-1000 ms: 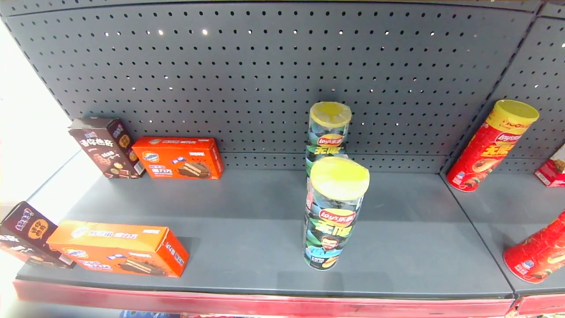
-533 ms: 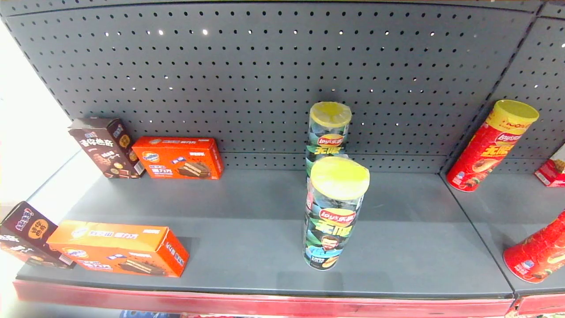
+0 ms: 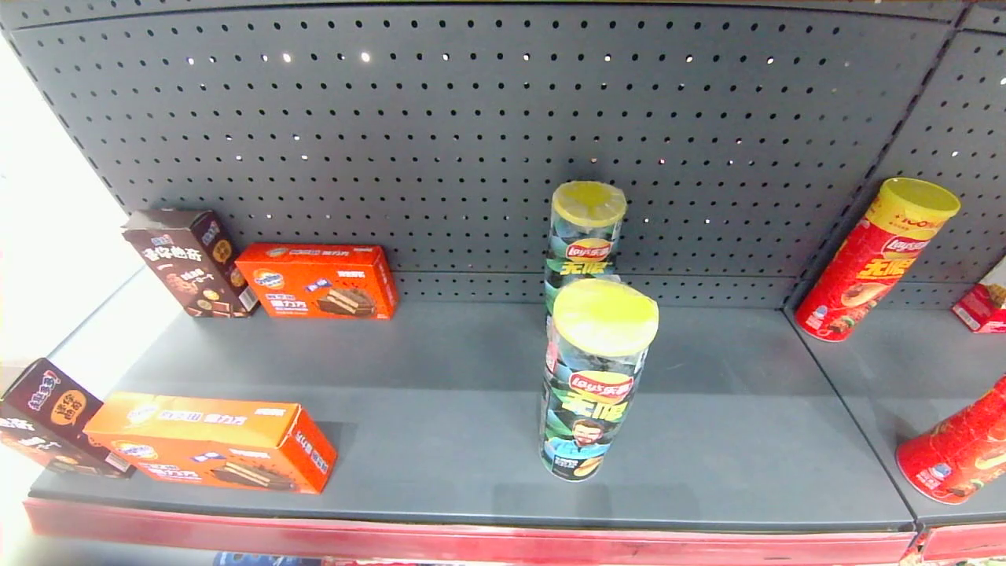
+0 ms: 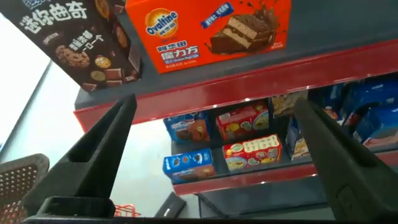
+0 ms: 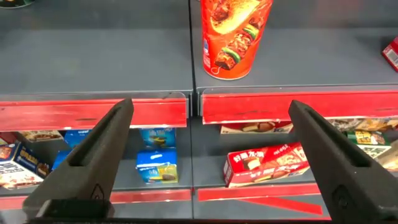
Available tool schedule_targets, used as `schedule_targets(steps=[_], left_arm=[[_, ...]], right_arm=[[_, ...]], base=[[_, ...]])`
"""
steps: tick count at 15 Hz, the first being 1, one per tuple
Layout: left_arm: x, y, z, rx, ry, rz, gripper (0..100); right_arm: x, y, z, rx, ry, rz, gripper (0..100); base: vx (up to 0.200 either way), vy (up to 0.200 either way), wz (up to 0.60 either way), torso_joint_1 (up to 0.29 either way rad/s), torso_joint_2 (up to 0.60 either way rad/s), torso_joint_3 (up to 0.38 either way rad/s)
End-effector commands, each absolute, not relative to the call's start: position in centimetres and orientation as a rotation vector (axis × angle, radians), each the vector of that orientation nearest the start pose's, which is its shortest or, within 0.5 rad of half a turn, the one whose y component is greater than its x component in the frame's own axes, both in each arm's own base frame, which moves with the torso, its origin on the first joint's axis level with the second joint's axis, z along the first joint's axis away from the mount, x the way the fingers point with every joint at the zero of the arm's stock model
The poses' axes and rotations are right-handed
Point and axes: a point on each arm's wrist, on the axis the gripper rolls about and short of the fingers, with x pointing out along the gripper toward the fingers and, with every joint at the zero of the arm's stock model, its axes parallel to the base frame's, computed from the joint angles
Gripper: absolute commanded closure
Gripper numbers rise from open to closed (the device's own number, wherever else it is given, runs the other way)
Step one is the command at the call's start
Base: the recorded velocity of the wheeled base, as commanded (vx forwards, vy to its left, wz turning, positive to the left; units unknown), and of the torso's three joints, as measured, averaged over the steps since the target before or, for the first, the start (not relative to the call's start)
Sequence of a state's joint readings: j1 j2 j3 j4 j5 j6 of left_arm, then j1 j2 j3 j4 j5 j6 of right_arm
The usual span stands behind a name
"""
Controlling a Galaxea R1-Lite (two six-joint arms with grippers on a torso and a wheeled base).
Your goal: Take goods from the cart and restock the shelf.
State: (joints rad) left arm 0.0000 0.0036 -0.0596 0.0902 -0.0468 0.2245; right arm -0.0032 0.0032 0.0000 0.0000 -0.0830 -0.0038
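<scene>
The grey shelf [image 3: 440, 409] carries two upright cans mid-span, the front green chip can [image 3: 597, 377] directly ahead of the rear green chip can [image 3: 588, 228], with an orange wafer box [image 3: 212, 440] and a brown cookie box [image 3: 47, 417] at its left front corner. My left gripper [image 4: 214, 102] is spread wide before the shelf's red edge. My right gripper [image 5: 210, 104] is spread wide facing a red chip can [image 5: 233, 37].

The left end effector [image 4: 214, 102] has two matte black fingers [image 4: 93, 162], each a flat-sided wedge, broad at the root and narrowing to a blunt tip. They rise from a dark rounded block [image 4: 74, 205] at the base. The right end effector [image 5: 211, 104] is of the same make, and each of its dark grey fingers [image 5: 339, 165] has a small round recess near the root.
</scene>
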Motion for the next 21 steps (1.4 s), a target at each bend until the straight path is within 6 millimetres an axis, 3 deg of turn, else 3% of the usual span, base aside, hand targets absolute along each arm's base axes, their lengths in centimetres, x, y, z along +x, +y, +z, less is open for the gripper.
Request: schedule_targets(steps=[1, 4, 13, 19, 21], left_arm=[[-2.72, -0.04, 8.24, 0.219, 0.035, -0.018, 0], [-2.72, 0.1, 8.25, 0.214, 0.04, 0.039, 0], [-2.71, -0.25, 8.49, -0.04, 0.011, -0.113, 0], [-2.65, -0.08, 8.28, 0.132, 0.013, -0.035, 0], [-2.67, 0.21, 8.29, 0.215, 0.023, 0.098, 0]], right_arm=[[-2.27, -0.18, 7.55, -0.005, 0.003, -0.086, 0], [-2.27, -0.18, 7.55, -0.005, 0.003, -0.086, 0], [-2.27, -0.18, 7.55, -0.005, 0.003, -0.086, 0], [-2.27, -0.18, 7.55, -0.005, 0.003, -0.086, 0], [-2.27, -0.18, 7.55, -0.005, 0.003, -0.086, 0]], base=[[0.0, 0.0, 0.0, 0.0, 0.0, 0.0], [0.0, 0.0, 0.0, 0.0, 0.0, 0.0], [0.0, 0.0, 0.0, 0.0, 0.0, 0.0], [0.0, 0.0, 0.0, 0.0, 0.0, 0.0], [0.0, 0.0, 0.0, 0.0, 0.0, 0.0]])
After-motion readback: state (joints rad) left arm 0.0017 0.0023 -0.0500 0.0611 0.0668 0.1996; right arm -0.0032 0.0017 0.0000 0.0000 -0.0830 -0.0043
